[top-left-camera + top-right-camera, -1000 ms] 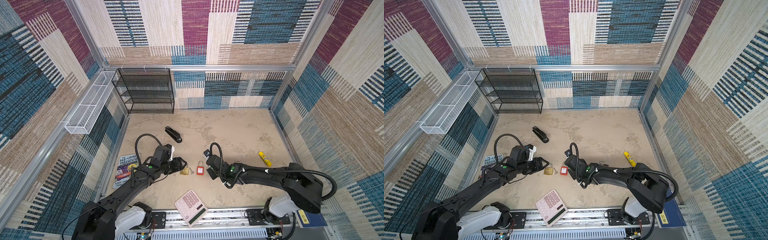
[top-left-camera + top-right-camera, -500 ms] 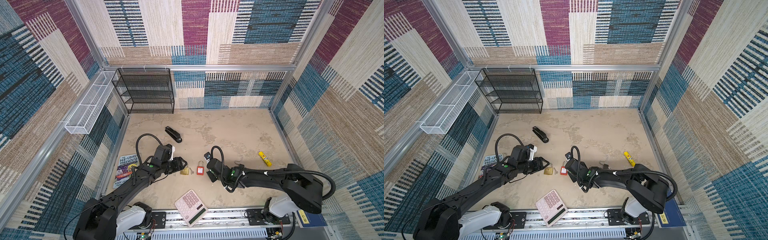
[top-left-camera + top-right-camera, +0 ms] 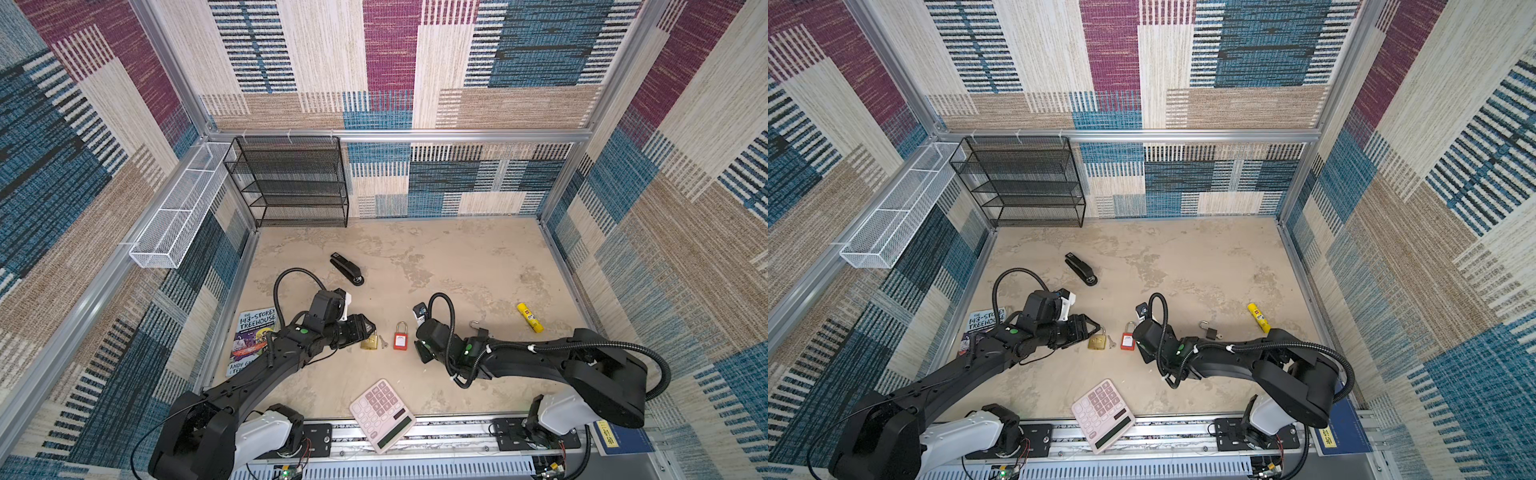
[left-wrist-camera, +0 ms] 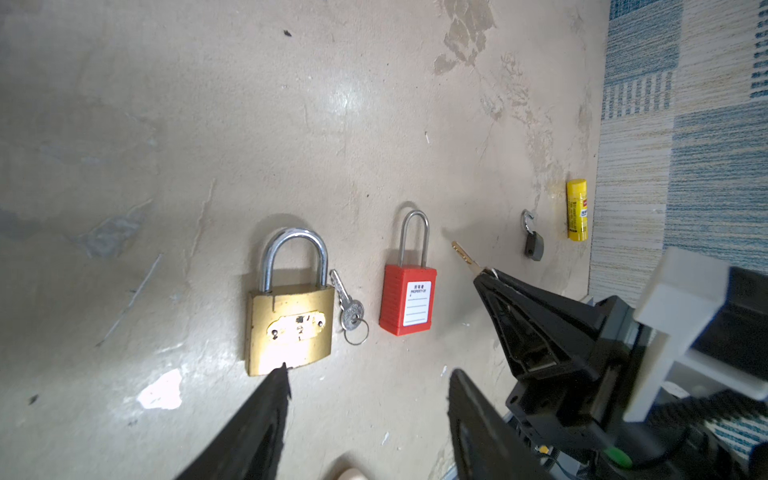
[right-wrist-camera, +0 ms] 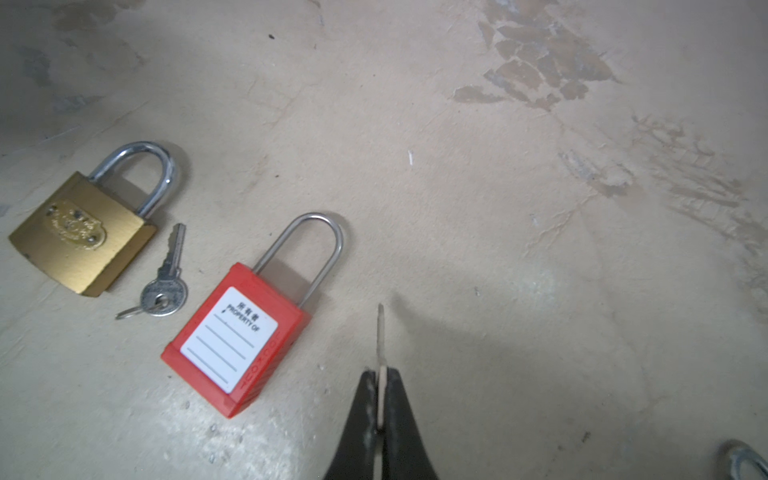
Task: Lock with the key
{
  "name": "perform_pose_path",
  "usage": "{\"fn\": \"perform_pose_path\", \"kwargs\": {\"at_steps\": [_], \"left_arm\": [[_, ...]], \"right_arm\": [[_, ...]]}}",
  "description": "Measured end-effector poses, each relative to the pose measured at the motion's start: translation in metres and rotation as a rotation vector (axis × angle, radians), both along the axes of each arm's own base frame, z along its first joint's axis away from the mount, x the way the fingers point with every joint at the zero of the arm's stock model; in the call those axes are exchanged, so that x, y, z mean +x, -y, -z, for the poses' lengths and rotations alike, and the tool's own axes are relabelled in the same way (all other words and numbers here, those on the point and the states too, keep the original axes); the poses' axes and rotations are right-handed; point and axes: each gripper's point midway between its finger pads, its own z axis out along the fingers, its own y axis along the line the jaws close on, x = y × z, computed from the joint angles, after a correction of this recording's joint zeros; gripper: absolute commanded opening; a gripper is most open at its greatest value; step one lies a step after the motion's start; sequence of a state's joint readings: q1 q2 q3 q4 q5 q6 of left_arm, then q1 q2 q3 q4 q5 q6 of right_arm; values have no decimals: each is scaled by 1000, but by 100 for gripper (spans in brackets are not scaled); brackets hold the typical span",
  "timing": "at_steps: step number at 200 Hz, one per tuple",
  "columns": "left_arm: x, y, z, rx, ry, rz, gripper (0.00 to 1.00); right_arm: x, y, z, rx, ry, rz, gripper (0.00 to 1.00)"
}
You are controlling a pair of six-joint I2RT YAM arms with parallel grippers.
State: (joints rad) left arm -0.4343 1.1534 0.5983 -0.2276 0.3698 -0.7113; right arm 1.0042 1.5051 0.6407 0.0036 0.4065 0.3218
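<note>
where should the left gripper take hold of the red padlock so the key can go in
Likely the body of the red padlock, pinched across its two narrow sides, left gripper coming straight down. It lies flat, label up, so only those sides offer opposing faces. Leave the end opposite the shackle free for the key held in the right gripper. Mind the silver key close beside it.

We are looking into a robotics lab test cell. An aluminium frame (image 3: 399, 135) is holding up walls of patchwork fabric (image 3: 540, 62) around a scuffed beige tabletop (image 3: 457, 266). Two black robot arms, the left arm (image 3: 266, 365) and the right arm (image 3: 523, 361), are sitting mounted on a metal rail (image 3: 457, 428) at the front edge. Unrelated props are lying about: a stapler (image 3: 347, 269), a calculator (image 3: 382, 413), a children's book (image 3: 253, 336), a glue stick (image 3: 530, 317), a brass padlock (image 3: 369, 341) and a red padlock (image 3: 400, 340). A black mesh shelf (image 3: 291, 183) is standing in the far corner.
</note>
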Motion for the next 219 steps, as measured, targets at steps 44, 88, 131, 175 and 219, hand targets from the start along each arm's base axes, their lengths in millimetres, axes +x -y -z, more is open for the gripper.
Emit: {"fn": "perform_pose_path", "kwargs": {"at_steps": [44,88,131,175,219], "left_arm": [[0,0,1,0,-3,1,62],[0,0,0,-1,-1,1,62],[0,0,-4,-7,12,1,63],[0,0,-4,-7,11,2,62],[-2,0,-3,-3,2,2,62]], "right_arm": [[0,0,4,0,-4,5,2],[-5,-2,13,5,-34,-12,5],[-9,-6,15,34,-53,-22,16],[-12,-7,20,40,-79,-27,19],[-17,-10,16,72,-90,-48,24]]}}
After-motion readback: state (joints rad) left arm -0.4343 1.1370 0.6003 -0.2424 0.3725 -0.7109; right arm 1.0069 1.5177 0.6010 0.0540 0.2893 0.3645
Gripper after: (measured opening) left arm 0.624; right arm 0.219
